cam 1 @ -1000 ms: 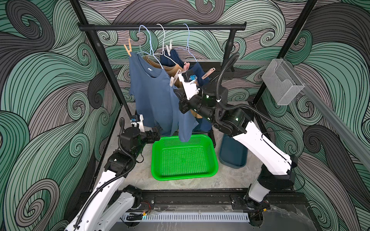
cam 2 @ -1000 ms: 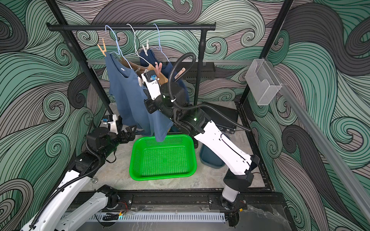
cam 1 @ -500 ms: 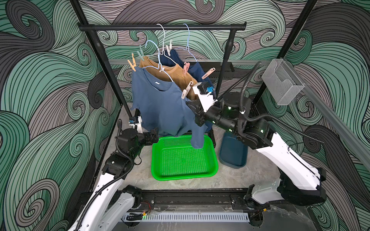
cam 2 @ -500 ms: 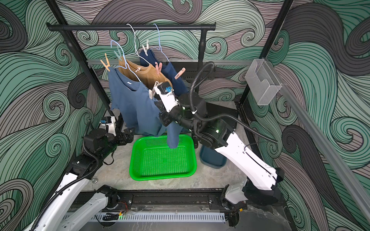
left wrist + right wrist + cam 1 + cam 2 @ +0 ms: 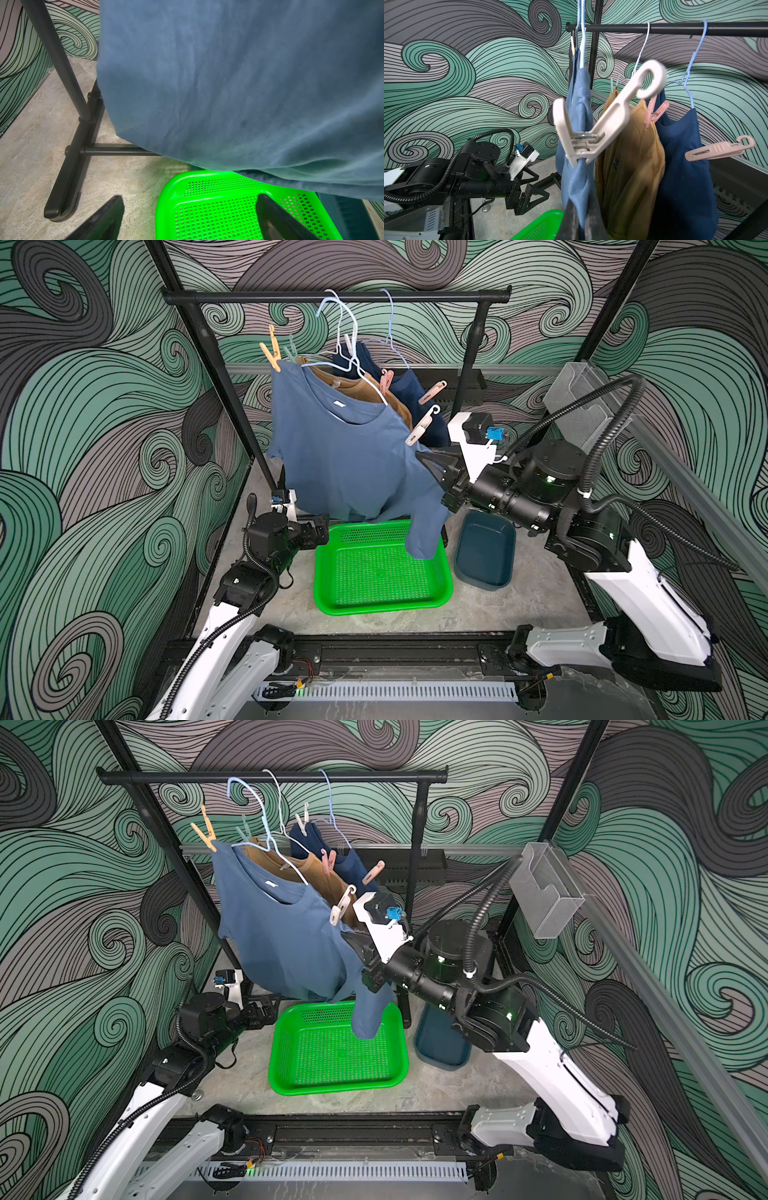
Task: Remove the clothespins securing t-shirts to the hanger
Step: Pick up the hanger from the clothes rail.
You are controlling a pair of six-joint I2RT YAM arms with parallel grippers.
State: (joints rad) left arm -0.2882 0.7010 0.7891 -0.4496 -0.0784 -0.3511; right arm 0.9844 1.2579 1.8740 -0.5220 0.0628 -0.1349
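The soft medium-blue cotton t-shirt is stretched toward the right arm's jaws, which are pinched together on its shoulder fabric. Beyond those jaws hang the mustard-tan tee and the navy tee. The bright green perforated plastic basket lies just ahead of the left arm's jaws, which stand wide apart. A cream hooked plastic clothespin grips the blue cloth just above the right jaws.

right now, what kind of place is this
Probably a robot test cell dressed as a laundry corner, not a home: swirl-printed walls box it in, two robot arms sit on a base rail, and pegged tees hang on a rack by a green basket.
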